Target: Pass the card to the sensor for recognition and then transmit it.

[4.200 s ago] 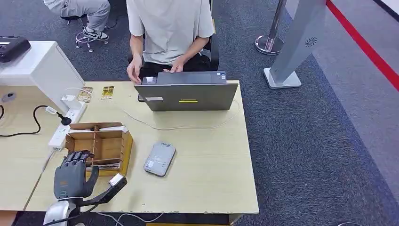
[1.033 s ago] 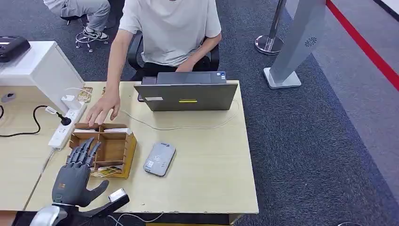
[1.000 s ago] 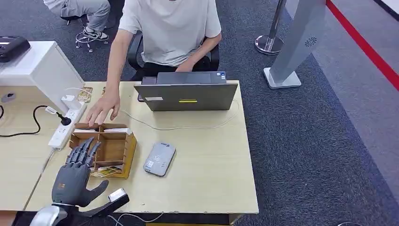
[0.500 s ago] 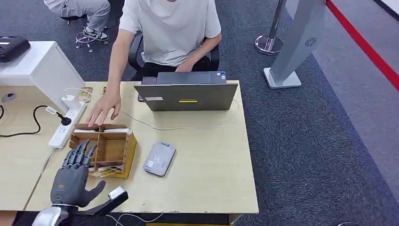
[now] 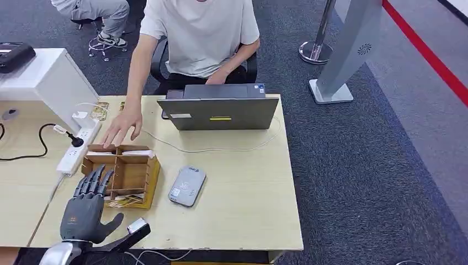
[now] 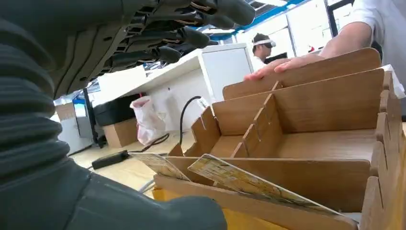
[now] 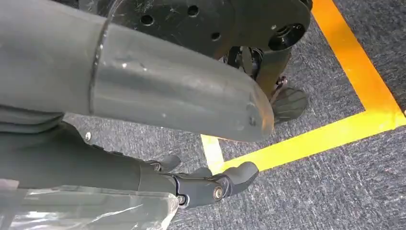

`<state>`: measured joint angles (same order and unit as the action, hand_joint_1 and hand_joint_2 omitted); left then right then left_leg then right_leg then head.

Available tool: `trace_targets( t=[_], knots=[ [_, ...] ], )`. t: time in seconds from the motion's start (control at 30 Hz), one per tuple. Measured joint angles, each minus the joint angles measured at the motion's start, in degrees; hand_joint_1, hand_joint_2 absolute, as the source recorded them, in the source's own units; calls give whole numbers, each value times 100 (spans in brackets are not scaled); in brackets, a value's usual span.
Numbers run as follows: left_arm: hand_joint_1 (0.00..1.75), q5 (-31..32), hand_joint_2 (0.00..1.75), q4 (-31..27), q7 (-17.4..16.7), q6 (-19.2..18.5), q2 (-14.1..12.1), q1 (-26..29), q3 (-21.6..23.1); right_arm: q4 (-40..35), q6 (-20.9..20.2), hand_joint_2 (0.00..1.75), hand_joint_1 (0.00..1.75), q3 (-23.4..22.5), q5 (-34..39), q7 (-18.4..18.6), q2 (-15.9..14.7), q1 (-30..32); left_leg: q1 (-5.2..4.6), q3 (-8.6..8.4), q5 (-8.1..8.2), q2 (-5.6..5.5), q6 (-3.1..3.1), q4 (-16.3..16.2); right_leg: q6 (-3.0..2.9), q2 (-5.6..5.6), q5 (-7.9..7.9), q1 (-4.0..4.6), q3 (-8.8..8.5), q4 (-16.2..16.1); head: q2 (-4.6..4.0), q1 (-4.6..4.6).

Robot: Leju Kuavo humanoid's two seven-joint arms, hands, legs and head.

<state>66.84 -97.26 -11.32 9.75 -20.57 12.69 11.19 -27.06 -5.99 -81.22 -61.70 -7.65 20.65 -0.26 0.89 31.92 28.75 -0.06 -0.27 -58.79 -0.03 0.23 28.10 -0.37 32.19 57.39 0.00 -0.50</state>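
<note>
**So the card is waiting in the box's near slot**

Basically the left hand [image 5: 84, 212] hovers just short of the wooden divider box [image 5: 148, 175], fingers spread, holding nothing. The card [image 6: 249, 184] leans tilted in the box's nearest slot, beside a second one, its top edge poking above the low front wall. It looks thin, light, stiff and probably slick, so pinching that exposed upper edge seems the safest grip. The grey card reader [image 5: 187, 186] lies just beside the box. A person's hand [image 5: 122, 127] rests at the box's far side. The right hand [image 7: 210, 184] hangs down over carpet, fingers nearly straight, empty.
</note>
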Motion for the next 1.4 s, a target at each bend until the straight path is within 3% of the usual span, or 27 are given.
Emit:
trace_targets(
  t=[0.8, 0.83, 0.87, 1.4],
  knots=[
    [0, 57, 175, 557, 140, 7, 299, -333, -20, 0, 79, 0, 0, 225, 129, 26, 0, 53, 0, 0, 0, 0, 0, 0, 0, 0, 0, 0, 0, 0, 0, -2],
    [14, 57, 175, 573, 140, 7, 304, -335, -20, 0, 79, 0, 0, 240, 131, 26, 0, 57, 0, 0, 0, 0, 0, 0, 0, 0, 0, 0, 0, 0, -2, 0],
    [175, 55, 175, 584, 140, 2, 308, -336, -20, 0, 81, 0, 0, 258, 133, 26, 0, 62, 0, 0, 0, 0, 0, 0, 0, 0, 0, 0, 0, 0, 0, -2],
    [175, -147, 175, 616, 140, -138, 297, -331, -20, 0, 103, 0, 0, 529, 470, 85, 0, 137, 0, 1, 0, 0, 0, 0, 0, 0, 0, 0, 0, 0, 0, 0]
  ],
)
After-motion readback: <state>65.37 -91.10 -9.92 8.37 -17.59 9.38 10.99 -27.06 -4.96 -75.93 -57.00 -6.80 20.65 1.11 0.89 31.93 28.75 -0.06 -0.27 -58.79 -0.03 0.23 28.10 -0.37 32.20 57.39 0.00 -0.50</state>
